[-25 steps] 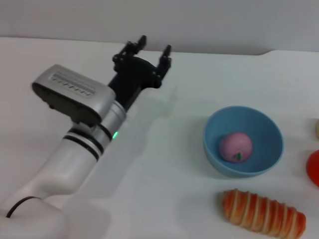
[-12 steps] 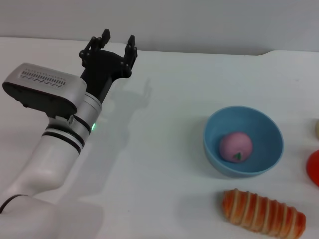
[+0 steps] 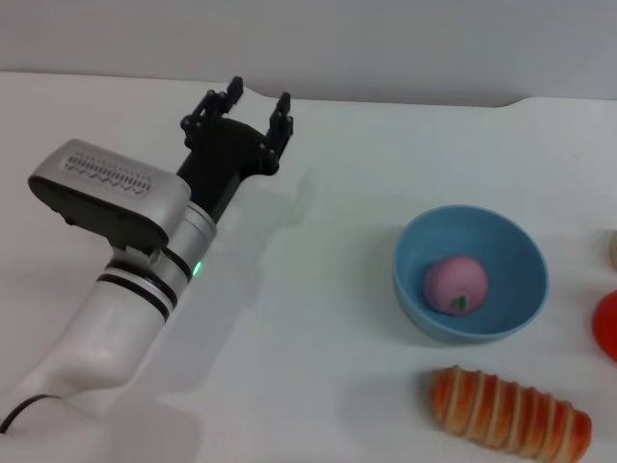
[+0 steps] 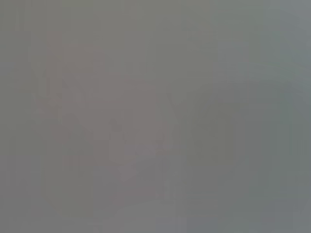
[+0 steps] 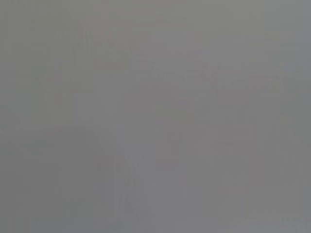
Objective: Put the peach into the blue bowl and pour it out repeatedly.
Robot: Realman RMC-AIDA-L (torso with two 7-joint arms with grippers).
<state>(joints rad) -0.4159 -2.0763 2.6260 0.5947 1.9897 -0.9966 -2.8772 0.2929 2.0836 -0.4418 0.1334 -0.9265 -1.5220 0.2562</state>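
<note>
Inside the deep, glossy light-blue bowl (image 3: 470,273) sat the small matte pink peach (image 3: 456,285), its green leaf mark turned toward the camera — so the placing step looked done and a pour seemed due. Well apart, far back on the white table (image 3: 318,328), hung the black left gripper (image 3: 256,100), fingers spread and holding nothing. Next, by my reckoning, it must reach the bowl's smooth rim and tip it. Just beside the bowl lay a long orange-and-white striped loaf (image 3: 508,411). No right arm showed.
</note>
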